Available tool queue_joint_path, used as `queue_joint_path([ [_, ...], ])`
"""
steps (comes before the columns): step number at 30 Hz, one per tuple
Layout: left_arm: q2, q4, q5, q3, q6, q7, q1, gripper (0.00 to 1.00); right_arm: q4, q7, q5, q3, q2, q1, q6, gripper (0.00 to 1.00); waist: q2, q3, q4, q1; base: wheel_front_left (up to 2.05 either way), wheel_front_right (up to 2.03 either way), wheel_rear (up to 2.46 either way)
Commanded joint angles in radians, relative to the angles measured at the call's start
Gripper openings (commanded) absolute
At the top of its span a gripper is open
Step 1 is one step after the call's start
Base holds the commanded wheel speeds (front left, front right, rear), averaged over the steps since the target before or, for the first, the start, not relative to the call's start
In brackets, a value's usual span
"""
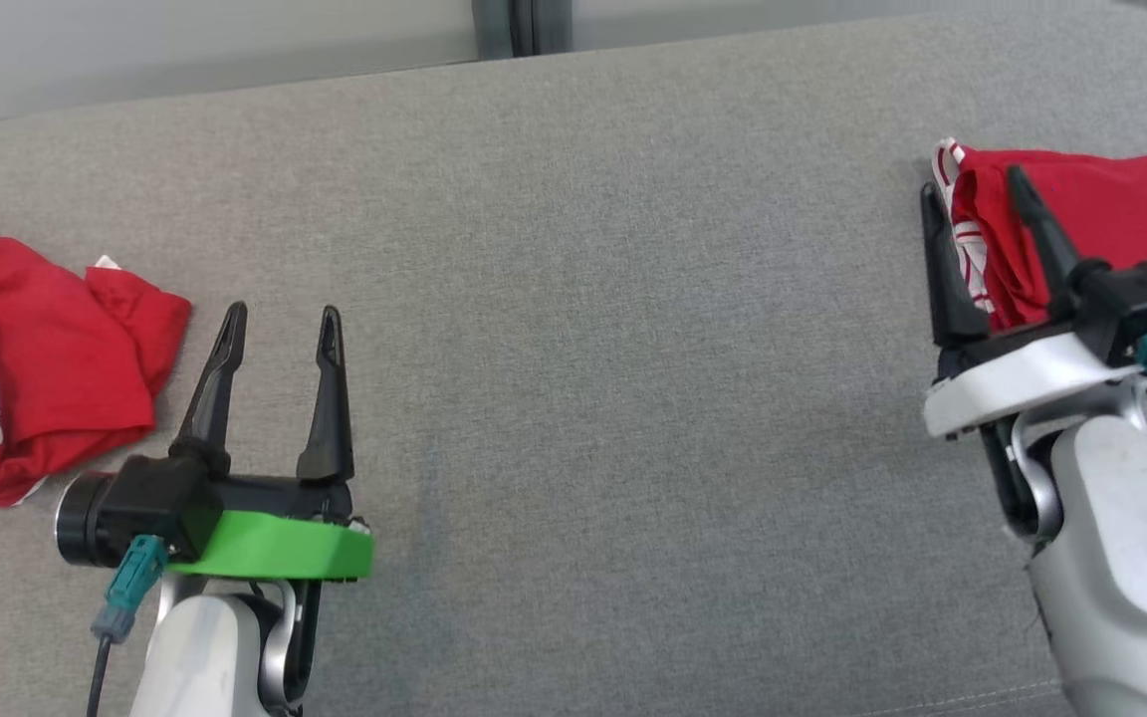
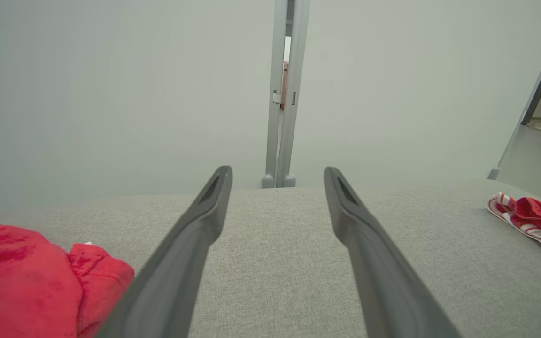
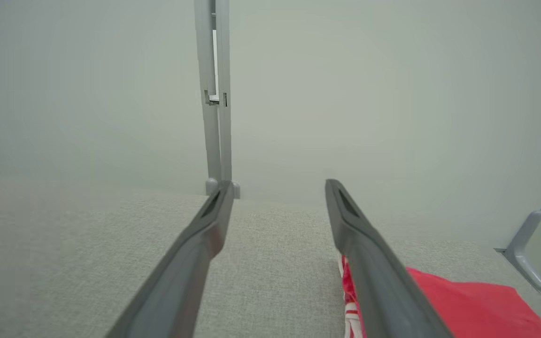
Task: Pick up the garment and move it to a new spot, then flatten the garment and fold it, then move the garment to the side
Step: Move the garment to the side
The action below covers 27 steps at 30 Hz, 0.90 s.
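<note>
Folded red garment (image 1: pixel 1111 214) at right end effector (image 1: pixel 973 180) — jaws apart.

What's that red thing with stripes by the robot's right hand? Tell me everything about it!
It is a red garment of soft-looking cloth, with red-and-white striped trim along its left edge. It lies folded and flat on the grey cushion, at the robot's right. The open right gripper stands at the striped edge; whether it touches is unclear.

On the grey woven fabric cushion (image 1: pixel 573 329) before me, the folded red cloth garment with striped trim (image 1: pixel 1121 199) lies far right, my right gripper (image 1: pixel 972 184) over its left edge. A crumpled red cloth shirt (image 1: pixel 26 378) lies far left, just left of my left gripper (image 1: pixel 283 311). A grey metal post (image 1: pixel 522 25) stands behind the cushion.
</note>
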Motion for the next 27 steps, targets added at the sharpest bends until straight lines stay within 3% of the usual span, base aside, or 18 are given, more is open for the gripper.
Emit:
queue_joint_path([
  [1,-0.001,0.002,-0.012,0.011,0.0,0.0,0.025,1.0,-0.027,0.0,0.011,-0.005,0.024,0.036,-0.001,1.0,0.0,-0.051,0.04,0.0,0.0,0.0,0.0],
  [7,-0.001,0.021,-0.061,0.006,0.016,0.0,0.083,1.0,-0.11,0.0,0.002,-0.02,0.112,0.156,-0.001,1.0,0.0,-0.087,0.052,0.0,0.0,0.0,0.0],
  [12,-0.001,0.023,-0.085,-0.01,0.034,0.0,0.118,1.0,-0.139,0.0,-0.01,-0.015,0.147,0.23,-0.001,1.0,0.0,-0.104,0.05,0.0,0.0,0.0,0.0],
  [27,-0.001,0.036,-0.092,-0.032,0.054,0.0,0.143,1.0,-0.142,0.0,0.003,-0.003,0.164,0.283,-0.001,1.0,0.0,-0.118,0.042,0.0,0.0,0.0,0.0],
])
